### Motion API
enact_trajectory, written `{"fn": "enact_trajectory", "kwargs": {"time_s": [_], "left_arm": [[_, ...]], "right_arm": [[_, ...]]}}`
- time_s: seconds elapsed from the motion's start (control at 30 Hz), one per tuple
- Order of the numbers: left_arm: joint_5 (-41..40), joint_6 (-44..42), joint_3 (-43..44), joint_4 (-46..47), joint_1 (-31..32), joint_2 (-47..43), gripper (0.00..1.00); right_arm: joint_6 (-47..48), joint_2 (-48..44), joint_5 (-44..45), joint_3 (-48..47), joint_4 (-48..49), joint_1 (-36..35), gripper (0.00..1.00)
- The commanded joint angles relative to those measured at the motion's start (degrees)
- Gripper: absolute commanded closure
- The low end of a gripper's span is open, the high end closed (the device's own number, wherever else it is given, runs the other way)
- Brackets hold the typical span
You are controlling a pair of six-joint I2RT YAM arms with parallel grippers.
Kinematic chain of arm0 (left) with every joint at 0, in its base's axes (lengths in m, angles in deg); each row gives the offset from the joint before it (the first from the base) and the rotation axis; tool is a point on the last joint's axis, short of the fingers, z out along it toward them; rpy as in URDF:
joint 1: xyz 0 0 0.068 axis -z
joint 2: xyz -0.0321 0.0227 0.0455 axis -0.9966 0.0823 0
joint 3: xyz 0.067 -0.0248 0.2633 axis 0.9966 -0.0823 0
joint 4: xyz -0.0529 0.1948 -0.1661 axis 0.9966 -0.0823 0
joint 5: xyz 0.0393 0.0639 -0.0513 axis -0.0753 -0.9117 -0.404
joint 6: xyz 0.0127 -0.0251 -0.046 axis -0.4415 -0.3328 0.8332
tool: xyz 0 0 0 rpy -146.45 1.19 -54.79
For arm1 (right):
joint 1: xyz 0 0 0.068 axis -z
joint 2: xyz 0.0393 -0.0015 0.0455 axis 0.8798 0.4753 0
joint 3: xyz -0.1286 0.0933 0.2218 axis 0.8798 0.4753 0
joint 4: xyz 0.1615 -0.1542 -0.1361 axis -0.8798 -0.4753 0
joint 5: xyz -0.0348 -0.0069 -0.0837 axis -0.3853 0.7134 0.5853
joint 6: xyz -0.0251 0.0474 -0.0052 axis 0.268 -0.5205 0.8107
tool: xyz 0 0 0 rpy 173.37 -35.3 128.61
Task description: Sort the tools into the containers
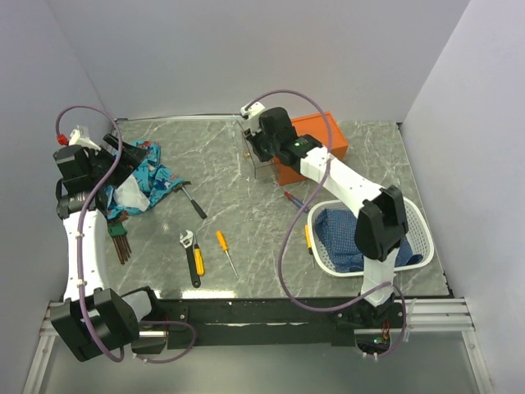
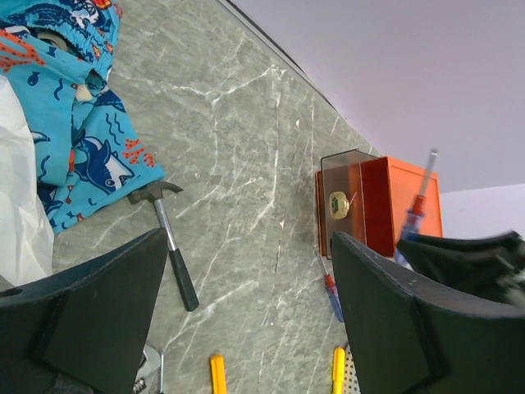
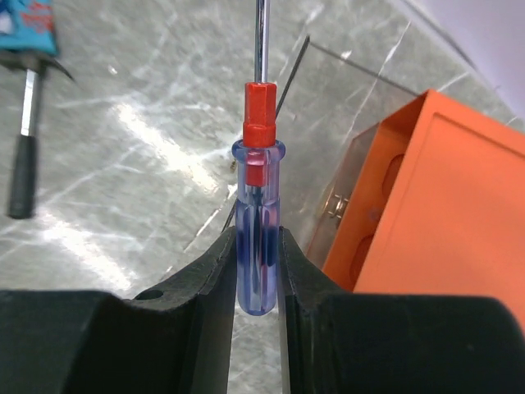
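Note:
My right gripper (image 3: 256, 250) is shut on a clear blue-handled screwdriver (image 3: 257, 230) with a red collar, shaft pointing away from me. It hangs above the table beside the orange box (image 3: 447, 205) and its pulled-out clear drawer (image 3: 361, 156). In the top view that gripper (image 1: 256, 146) is at the box's (image 1: 316, 139) left end. My left gripper (image 2: 254, 312) is open and empty, high over the blue cloth (image 1: 152, 176). On the table lie a hammer (image 1: 194, 199), a wrench (image 1: 191, 256), a yellow screwdriver (image 1: 225, 250) and a red-and-blue screwdriver (image 1: 294, 199).
A white perforated basket (image 1: 414, 222) holding dark blue cloth stands at the front right, with a yellow-handled screwdriver (image 1: 308, 238) against its left side. Dark brown slim items (image 1: 120, 243) lie near the left arm. White crumpled material (image 1: 130, 195) sits on the blue cloth.

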Motion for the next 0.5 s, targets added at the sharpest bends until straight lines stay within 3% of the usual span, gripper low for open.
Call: {"fn": "enact_trajectory", "kwargs": {"time_s": [0.0,0.33,0.43,0.47], "left_arm": [[1.01,-1.24,-0.95,2.03,-0.19,-2.29,0.14],[3.12,0.87,-0.34,3.0,-1.24,-1.24,0.13],[3.12,1.14,0.28,3.61,-1.24,0.17,0.13],[3.12,1.22,0.45,3.87,-1.24,0.34,0.13]], "right_arm": [[1.2,2.25,2.82,-4.97,1.04,0.91,1.0],[4.72,4.02,7.92,-3.22,2.09,1.97,0.99],[5.25,3.05,9.5,-1.46,2.44,1.97,0.73],[5.25,2.7,10.03,-1.11,2.53,2.06,0.56]]}}
